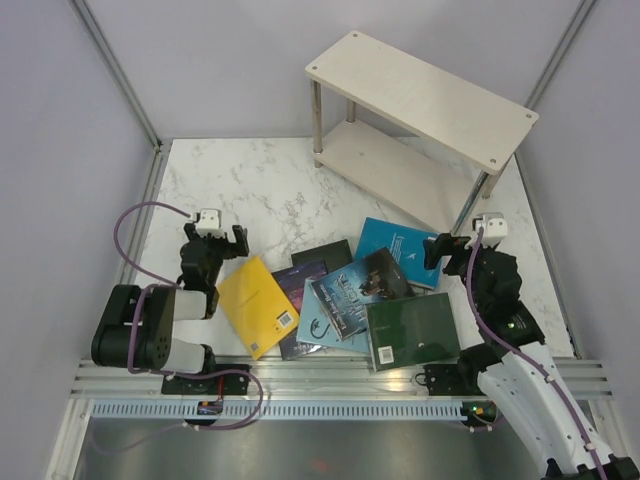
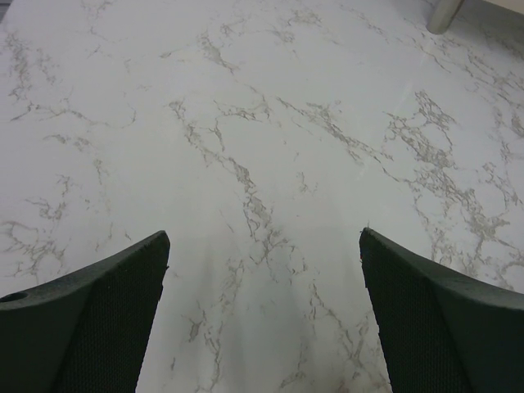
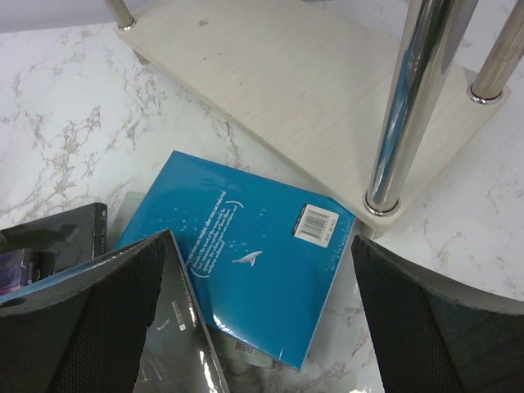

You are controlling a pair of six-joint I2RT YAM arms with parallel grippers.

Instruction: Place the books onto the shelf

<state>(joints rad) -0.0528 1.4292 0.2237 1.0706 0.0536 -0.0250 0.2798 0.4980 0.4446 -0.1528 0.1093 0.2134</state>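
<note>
Books (image 1: pixel 350 300) heaped overlapping on the marble table (image 1: pixel 250 180) before the shelf (image 1: pixel 420 95), left gripper (image 2: pixel 262 241) and right gripper (image 1: pixel 437 248) both spread empty — nipping the cyan book (image 3: pixel 237 246) might drag neighbours or knock it against the shelf leg (image 3: pixel 405 106).

Left of the shelf (image 1: pixel 420 130) the marble table (image 1: pixel 230 190) lies bare, room to pass. In front of the shelf the books (image 1: pixel 345 300) sprawl in a heap, the cyan book (image 3: pixel 254 254) just beside its front leg (image 3: pixel 405 106), crowding that corner.
</note>
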